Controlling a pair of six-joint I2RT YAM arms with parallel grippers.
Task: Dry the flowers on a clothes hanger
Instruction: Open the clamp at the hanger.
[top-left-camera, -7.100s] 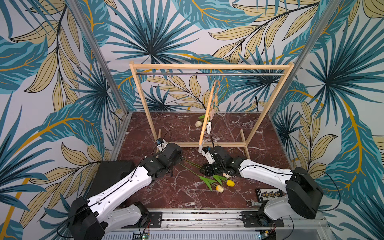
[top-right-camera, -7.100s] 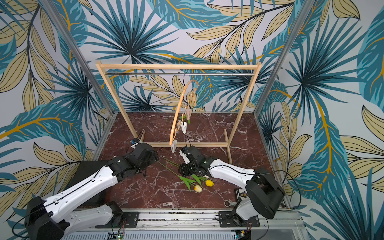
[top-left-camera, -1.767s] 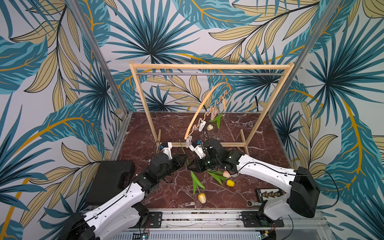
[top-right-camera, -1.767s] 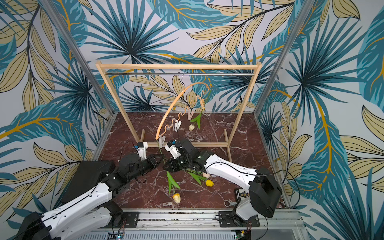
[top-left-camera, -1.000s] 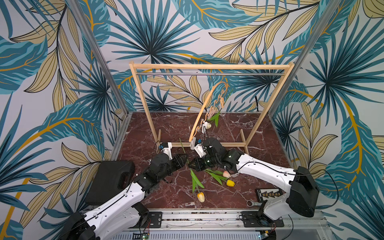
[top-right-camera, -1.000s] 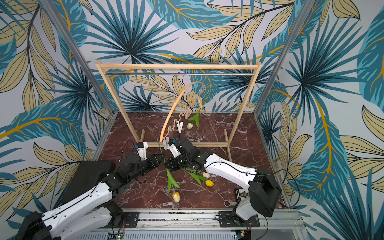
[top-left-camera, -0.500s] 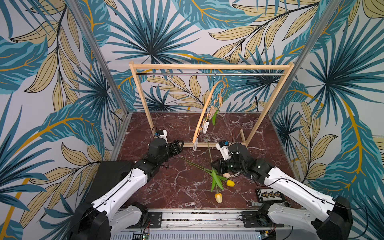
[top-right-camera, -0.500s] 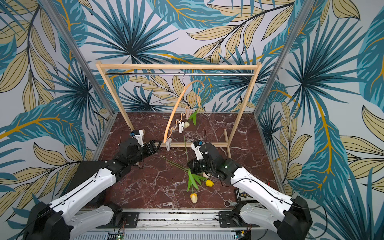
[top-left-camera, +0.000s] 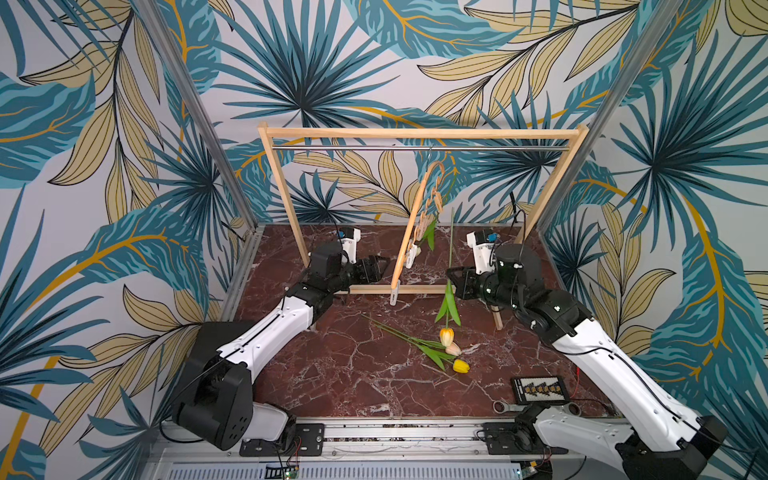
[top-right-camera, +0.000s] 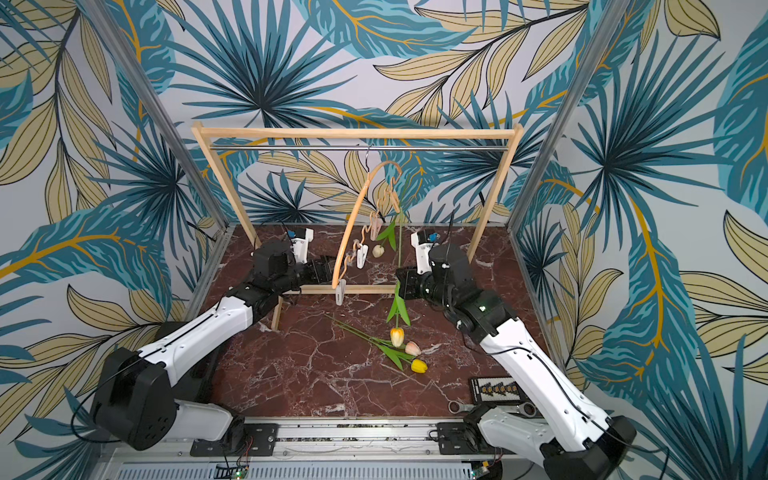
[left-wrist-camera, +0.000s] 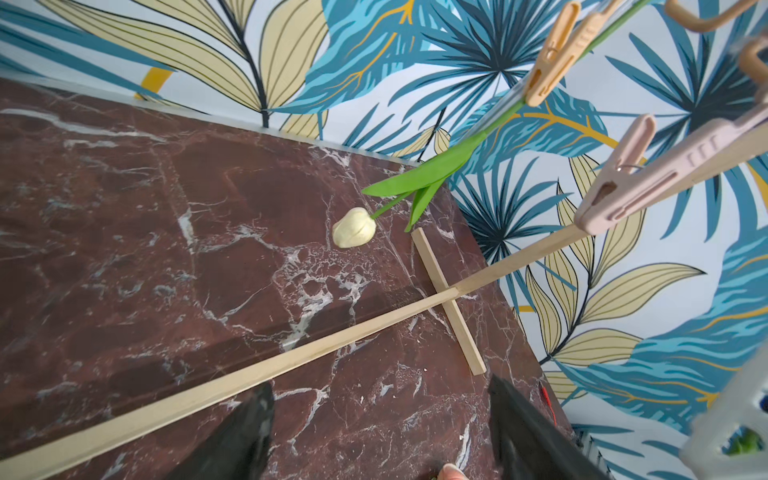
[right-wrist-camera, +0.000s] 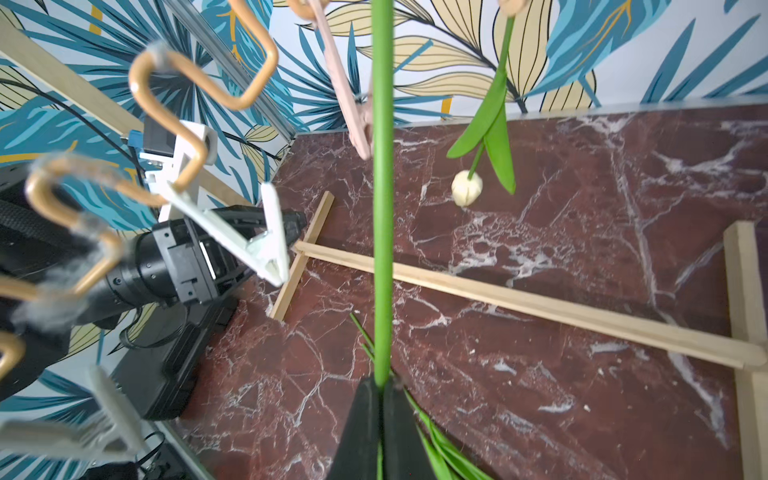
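Right fingers (right-wrist-camera: 361, 424) clamp orange-yellow tulip (top-left-camera: 446, 336) by its stem, head down.
Left fingers (left-wrist-camera: 245, 440) spread, holding nothing (cream tulip (top-right-camera: 378, 250) clipped on clothes hanger (top-right-camera: 349, 232)); pink tulip (top-left-camera: 453, 350) and yellow tulip (top-left-camera: 460, 365) lie on tabletop (top-left-camera: 332, 374), hanger's 5 o'clock.

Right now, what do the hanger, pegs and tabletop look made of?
Hanger: plastic by its tan glossy arch.
Pegs: moulded plastic, ribbed pastel bodies, wire spring.
Tabletop: red marble look, white veins, slight sheen; could be printed laminate.

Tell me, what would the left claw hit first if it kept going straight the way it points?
Probably the clothes hanger: the open left gripper points at its plastic arch close by, though depth is unclear.
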